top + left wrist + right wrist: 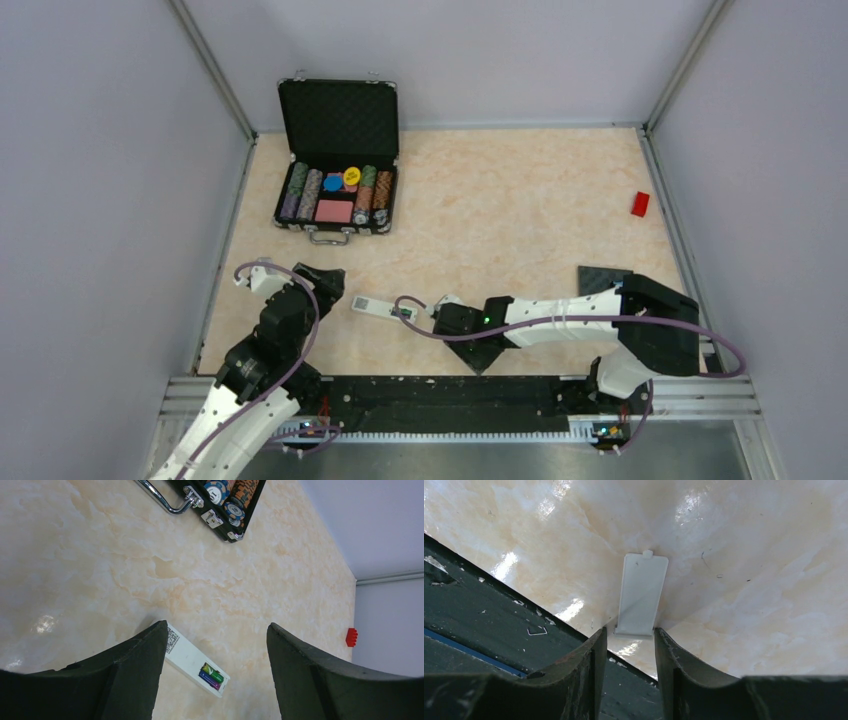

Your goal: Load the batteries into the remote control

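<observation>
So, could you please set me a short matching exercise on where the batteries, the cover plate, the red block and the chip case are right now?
Things:
1. batteries
2. cover plate
3. red block
4. chip case

Places:
A. lid up, at the far left
B. alone, close to the right wall
C. side by side in the recess of the remote control
D. lying flat, its near end between the fingers of the right gripper

Pairs: 1-C, 2-D, 3-B, 4-A
</observation>
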You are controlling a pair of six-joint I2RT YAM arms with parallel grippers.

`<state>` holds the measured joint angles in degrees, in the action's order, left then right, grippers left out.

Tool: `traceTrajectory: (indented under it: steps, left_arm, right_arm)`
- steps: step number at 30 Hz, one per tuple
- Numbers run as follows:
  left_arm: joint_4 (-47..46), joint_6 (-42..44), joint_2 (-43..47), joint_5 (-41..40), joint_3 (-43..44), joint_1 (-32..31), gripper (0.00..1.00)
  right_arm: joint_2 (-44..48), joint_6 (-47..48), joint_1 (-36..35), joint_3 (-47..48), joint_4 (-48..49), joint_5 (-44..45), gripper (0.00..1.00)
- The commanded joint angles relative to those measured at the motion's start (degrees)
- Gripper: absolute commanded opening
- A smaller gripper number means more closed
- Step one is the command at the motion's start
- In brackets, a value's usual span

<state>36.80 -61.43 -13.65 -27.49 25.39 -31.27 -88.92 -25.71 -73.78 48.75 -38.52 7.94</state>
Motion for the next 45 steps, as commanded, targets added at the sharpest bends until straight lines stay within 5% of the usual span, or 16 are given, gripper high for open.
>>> traceTrajectory:
  steps: [1, 8, 17, 26, 45]
  left_arm:
    - [-2.2, -0.1, -0.3, -0.1, 0.0, 0.2, 0.76]
    - [-3.0, -1.2, -0.2, 3.6, -1.6, 0.2, 0.76]
    - [-14.9, 0.4, -0.7, 20.4, -7.9, 0.2, 0.77]
    - [-25.6, 2.3, -10.6, 38.4, -10.9, 0.2, 0.79]
    - [-46.1, 1.2, -31.6, 56.4, -11.0, 0.2, 0.79]
  right_arm:
    - [-1.2, -2.3, -0.8, -0.2, 0.3, 0.8, 0.40]
    - [-0.1, -6.1, -0.8, -1.8, 0.5, 1.7, 0.39]
    - [0.3, -8.7, -0.8, -3.7, 2.3, 3.6, 0.28]
    - [5.2, -9.7, -0.7, -3.2, 3.0, 9.8, 0.28]
    - [17.1, -3.6, -0.5, -6.5, 12.7, 10.3, 0.29]
